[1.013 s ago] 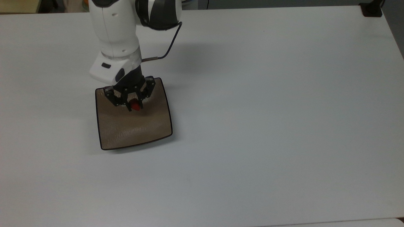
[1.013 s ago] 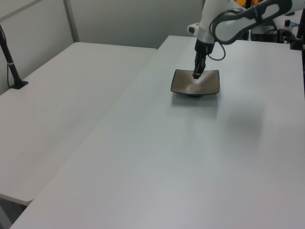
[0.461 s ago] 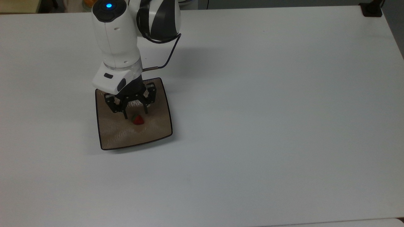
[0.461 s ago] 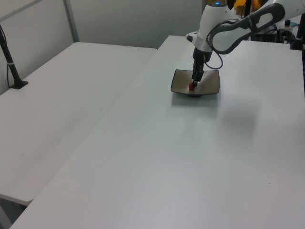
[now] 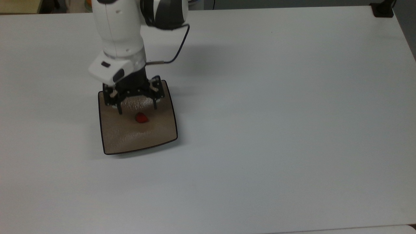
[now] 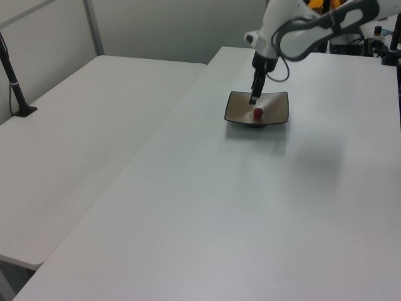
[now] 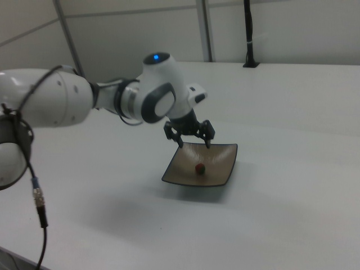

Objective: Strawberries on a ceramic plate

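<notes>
A small red strawberry (image 5: 141,118) (image 6: 257,113) (image 7: 199,168) lies free near the middle of the square tan-brown ceramic plate (image 5: 136,139) (image 6: 237,110) (image 7: 221,163). My gripper (image 5: 137,110) (image 7: 194,144) (image 6: 253,99) hangs open a little above the plate, over the part of it nearest the arm. Both fingers point down and are spread wide, with nothing between them. The berry lies just beyond the fingertips, apart from them.
The plate stands on a wide white table (image 5: 276,113). A black cable (image 5: 177,48) loops off the arm's wrist. A black post base (image 5: 383,9) stands at the top view's far right corner. A second white table (image 6: 81,125) adjoins at the left view's left.
The gripper let go of the strawberry, which now lies on the plate. Since then its fingers have spread wider.
</notes>
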You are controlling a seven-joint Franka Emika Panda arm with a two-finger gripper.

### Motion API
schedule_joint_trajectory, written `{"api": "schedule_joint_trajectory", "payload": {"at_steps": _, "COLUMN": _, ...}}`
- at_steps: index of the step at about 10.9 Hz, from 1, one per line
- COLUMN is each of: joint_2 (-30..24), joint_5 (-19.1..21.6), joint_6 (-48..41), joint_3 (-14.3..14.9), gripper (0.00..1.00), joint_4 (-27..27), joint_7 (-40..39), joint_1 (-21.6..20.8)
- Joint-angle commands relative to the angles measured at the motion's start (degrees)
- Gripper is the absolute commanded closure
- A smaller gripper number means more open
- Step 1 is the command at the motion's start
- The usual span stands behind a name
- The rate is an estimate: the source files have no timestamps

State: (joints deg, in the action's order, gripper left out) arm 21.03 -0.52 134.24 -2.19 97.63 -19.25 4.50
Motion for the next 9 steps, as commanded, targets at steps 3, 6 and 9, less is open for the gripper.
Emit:
{"api": "schedule_joint_trajectory", "payload": {"at_steps": 3, "joint_2": -17.48, "joint_5": 0.70, "joint_6": -24.61, "joint_3": 0.52, "gripper": 0.00, "joint_4": 0.80, "joint_7": 14.37, "joint_1": -0.63}}
{"api": "schedule_joint_trajectory", "payload": {"at_steps": 6, "joint_2": -22.59, "joint_5": 0.70, "joint_6": -32.52, "joint_3": 0.52, "gripper": 0.00, "joint_4": 0.28, "joint_7": 20.03, "joint_1": -3.78}}
{"api": "schedule_joint_trajectory", "payload": {"at_steps": 9, "joint_2": -25.33, "joint_5": 0.78, "joint_6": -38.17, "joint_3": 5.43, "gripper": 0.00, "joint_4": 0.28, "joint_7": 22.31, "joint_1": -11.50}}
